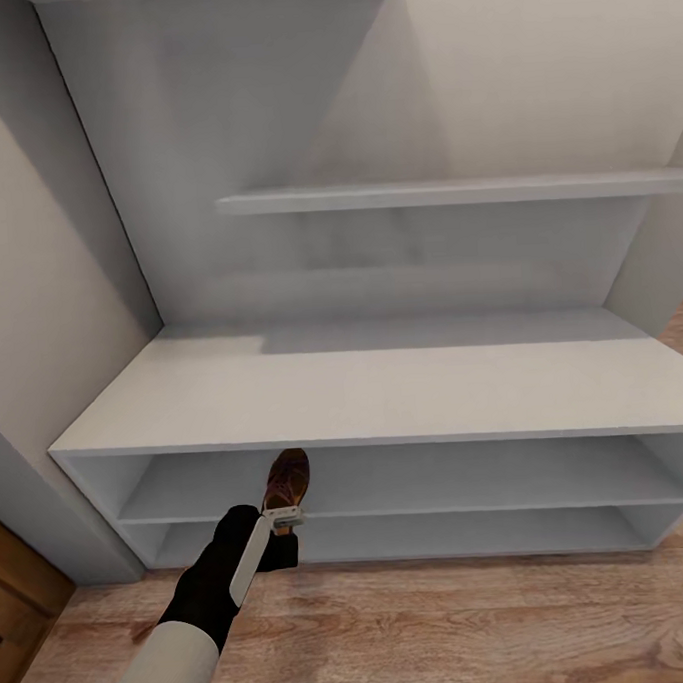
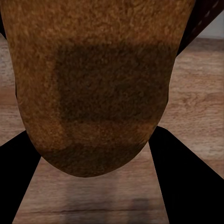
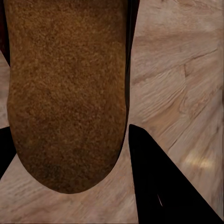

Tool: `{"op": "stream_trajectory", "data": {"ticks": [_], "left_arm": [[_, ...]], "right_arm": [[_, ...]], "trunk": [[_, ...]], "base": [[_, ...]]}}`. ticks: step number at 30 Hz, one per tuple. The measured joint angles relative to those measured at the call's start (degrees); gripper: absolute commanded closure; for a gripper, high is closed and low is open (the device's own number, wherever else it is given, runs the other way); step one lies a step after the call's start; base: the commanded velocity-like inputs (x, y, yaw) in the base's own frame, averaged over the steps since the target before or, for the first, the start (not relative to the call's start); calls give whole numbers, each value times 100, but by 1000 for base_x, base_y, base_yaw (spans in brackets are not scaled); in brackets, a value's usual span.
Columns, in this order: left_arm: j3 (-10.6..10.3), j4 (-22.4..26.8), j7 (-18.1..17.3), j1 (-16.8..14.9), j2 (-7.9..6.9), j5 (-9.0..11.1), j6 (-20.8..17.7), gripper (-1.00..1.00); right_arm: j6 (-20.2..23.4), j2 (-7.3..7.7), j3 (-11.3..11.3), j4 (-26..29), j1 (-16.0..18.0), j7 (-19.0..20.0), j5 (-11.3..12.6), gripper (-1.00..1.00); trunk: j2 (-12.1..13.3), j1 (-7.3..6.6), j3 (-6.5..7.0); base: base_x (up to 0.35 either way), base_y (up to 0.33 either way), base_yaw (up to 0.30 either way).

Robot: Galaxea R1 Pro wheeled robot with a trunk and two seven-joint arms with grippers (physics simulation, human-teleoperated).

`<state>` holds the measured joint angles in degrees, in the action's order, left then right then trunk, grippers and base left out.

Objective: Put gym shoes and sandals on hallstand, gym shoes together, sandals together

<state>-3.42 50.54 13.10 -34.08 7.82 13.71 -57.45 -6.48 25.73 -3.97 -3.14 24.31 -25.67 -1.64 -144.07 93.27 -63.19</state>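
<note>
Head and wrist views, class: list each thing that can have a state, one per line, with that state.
Dark brown leather sandal: held off the floor by the left gripper, before the rack's upper shelf opening.
Second brown sandal: between the right gripper's fingers, above the wood-plank floor.
White hallstand shoe rack: top bare, no shoes on the visible shelves.

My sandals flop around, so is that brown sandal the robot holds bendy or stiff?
Probably stiff: the sandal juts from the left claw without drooping. Its fuzzy-looking footbed likely isn't slippery. It seems light, since one claw holds it up.
</note>
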Motion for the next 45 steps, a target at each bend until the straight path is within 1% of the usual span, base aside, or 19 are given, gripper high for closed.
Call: {"op": "stream_trajectory", "data": {"ticks": [6,14,18,21,27,35,45], "left_arm": [[0,0,1,-1,0,0,0,100],[0,-1,0,-1,0,0,-1,100],[0,-1,0,-2,0,0,2,100],[0,-1,1,0,0,0,3,100],[0,-1,0,-1,0,0,2,100],[0,-6,0,0,0,1,2,100],[0,-9,0,-1,0,0,3,100]], "right_arm": [[99,-5,9,-10,-119,-2,-18,100],[95,-2,21,-6,-150,-3,-21,100],[-20,1,27,-3,-153,33,-19,100],[-120,5,29,-3,-151,155,-14,100],[-171,10,14,-3,-150,213,-3,100],[-184,-1,14,-3,-154,-121,0,100],[-185,-6,20,-3,-152,-186,-2,100]], "trunk": [[0,0,0],[0,0,0],[0,0,0],[0,0,0],[0,0,0],[0,0,0],[0,0,0]], "base": [[0,0,0],[16,0,0],[12,0,0],[5,0,0],[2,0,0],[71,10,0],[54,10,0]]}}
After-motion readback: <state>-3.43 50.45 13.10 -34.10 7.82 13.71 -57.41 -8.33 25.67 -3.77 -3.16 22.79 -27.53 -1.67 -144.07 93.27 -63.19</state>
